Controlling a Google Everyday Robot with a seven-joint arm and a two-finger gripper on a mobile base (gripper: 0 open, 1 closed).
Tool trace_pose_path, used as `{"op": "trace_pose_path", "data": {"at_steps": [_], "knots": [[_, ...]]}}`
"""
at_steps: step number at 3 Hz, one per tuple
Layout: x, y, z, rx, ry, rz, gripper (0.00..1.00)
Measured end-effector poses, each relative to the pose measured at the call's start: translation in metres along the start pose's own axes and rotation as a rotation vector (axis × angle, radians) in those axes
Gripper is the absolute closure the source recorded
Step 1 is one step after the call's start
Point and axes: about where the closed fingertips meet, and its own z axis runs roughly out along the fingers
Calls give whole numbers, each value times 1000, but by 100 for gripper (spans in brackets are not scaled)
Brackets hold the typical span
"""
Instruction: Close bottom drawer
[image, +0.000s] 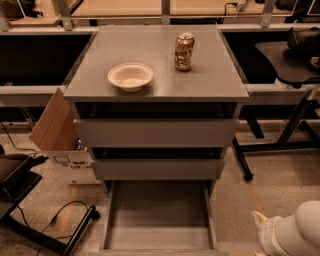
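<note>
the bottom drawer (159, 216) stood pulled far out at the foot of the grey cabinet (156, 133), its smooth grey tray open to view. on the cabinet's top surface (205, 82) sat a pale bowl (130, 76) toward the left and an upright can (184, 51) further back to its right. the white hand (292, 235) hung low off the cabinet's front right corner, apart from the drawer; it was wide open.

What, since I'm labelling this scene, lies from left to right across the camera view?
Cardboard box → bowl → can → gripper, low in the right corner, to the right of the open bottom drawer.
</note>
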Motion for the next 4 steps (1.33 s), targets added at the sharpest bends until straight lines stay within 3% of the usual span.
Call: {"op": "trace_pose_path", "data": {"at_steps": [1, 2, 3, 4], "knots": [[13, 13, 83, -61, -35, 29, 0], [24, 33, 160, -113, -57, 39, 17], [42, 60, 208, -135, -61, 42, 40], [68, 96, 235, -169, -49, 58, 63]]}}
